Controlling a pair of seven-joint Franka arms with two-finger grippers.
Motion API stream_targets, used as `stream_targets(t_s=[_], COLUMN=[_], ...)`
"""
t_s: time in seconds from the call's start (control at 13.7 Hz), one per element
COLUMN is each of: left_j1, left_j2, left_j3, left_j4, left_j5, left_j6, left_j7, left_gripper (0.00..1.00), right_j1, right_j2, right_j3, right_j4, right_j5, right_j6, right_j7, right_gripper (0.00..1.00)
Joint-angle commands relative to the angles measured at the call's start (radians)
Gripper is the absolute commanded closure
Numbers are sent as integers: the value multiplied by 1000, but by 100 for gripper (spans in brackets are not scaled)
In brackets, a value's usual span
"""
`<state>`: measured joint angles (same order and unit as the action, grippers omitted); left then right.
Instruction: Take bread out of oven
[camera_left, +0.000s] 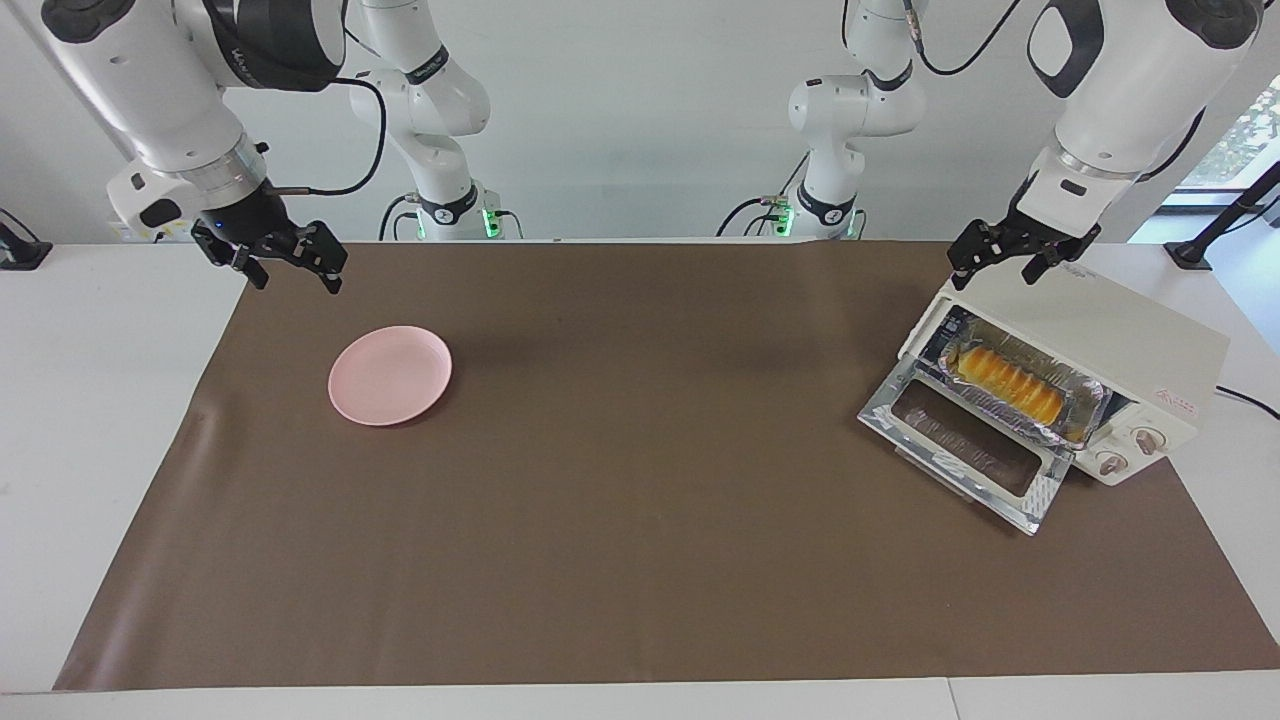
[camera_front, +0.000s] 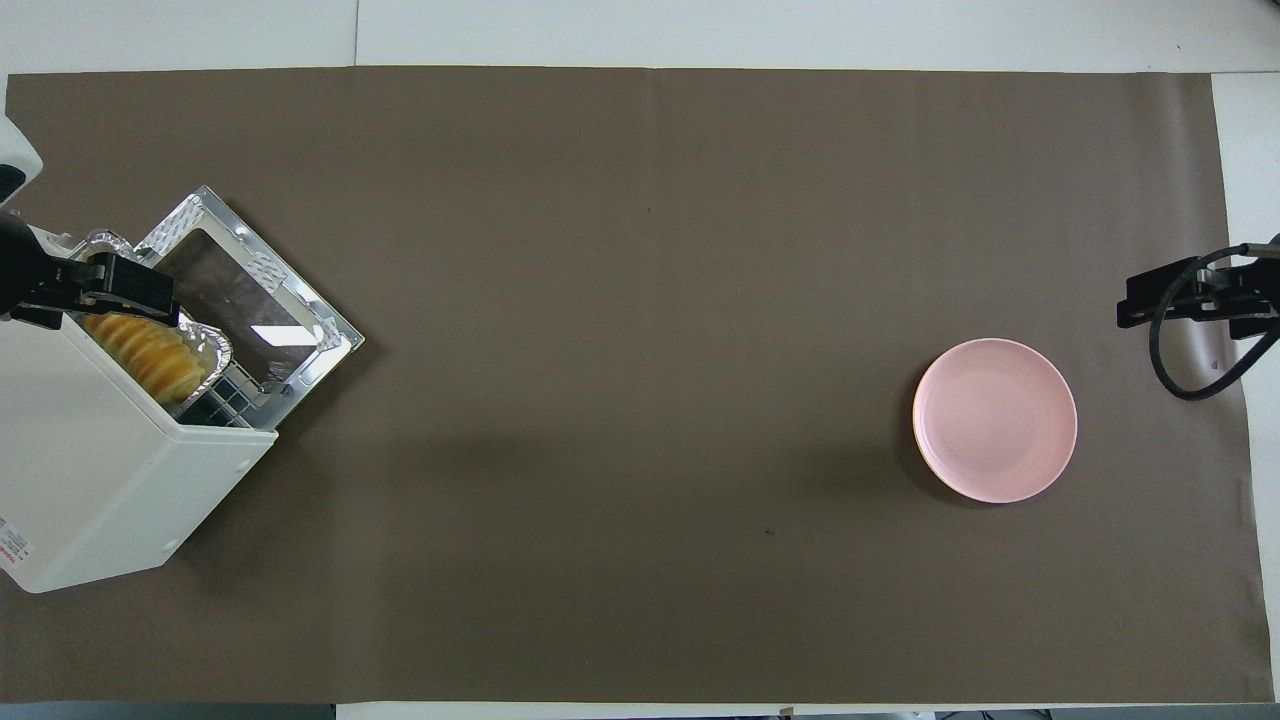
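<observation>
The cream-white oven (camera_left: 1100, 320) (camera_front: 90, 470) stands at the left arm's end of the table, with its glass door (camera_left: 965, 440) (camera_front: 250, 300) folded down flat. Inside lies the golden ridged bread (camera_left: 1010, 385) (camera_front: 145, 350) in a crinkled foil tray (camera_left: 1085, 400). My left gripper (camera_left: 1000, 265) hangs open just over the oven's top, near the front corner, touching nothing. At the right arm's end of the table my right gripper (camera_left: 297, 272) waits open and empty, over the mat's edge beside the plate.
A pink round plate (camera_left: 390, 375) (camera_front: 995, 420) lies on the brown mat (camera_left: 640, 500) toward the right arm's end. Two knobs (camera_left: 1130, 450) sit on the oven's front. The open door juts out over the mat.
</observation>
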<state>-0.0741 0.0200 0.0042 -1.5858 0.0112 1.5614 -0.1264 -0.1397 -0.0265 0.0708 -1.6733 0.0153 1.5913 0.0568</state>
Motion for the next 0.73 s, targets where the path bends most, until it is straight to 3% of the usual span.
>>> stream_targets(t_s=[0.0, 0.15, 0.29, 0.66], left_j1=[-30, -42, -55, -82], left_j2=[32, 84, 157, 273], left_j3=[5, 6, 5, 11], left_j4=[-31, -16, 16, 43], left_j5=[1, 4, 16, 211], left_j6=[101, 100, 112, 128], left_j7=[-178, -208, -396, -510], left_gripper=[0, 0, 0, 0], right_j1=[-12, -12, -9, 3], right_j2=[-19, -24, -26, -39], right_j3=[6, 6, 6, 9], right_j4=[-22, -28, -29, -58], right_j5=[12, 12, 12, 12], right_j6=[-5, -5, -4, -1], right_j7=[6, 6, 8, 8], right_gripper=[0, 0, 0, 0])
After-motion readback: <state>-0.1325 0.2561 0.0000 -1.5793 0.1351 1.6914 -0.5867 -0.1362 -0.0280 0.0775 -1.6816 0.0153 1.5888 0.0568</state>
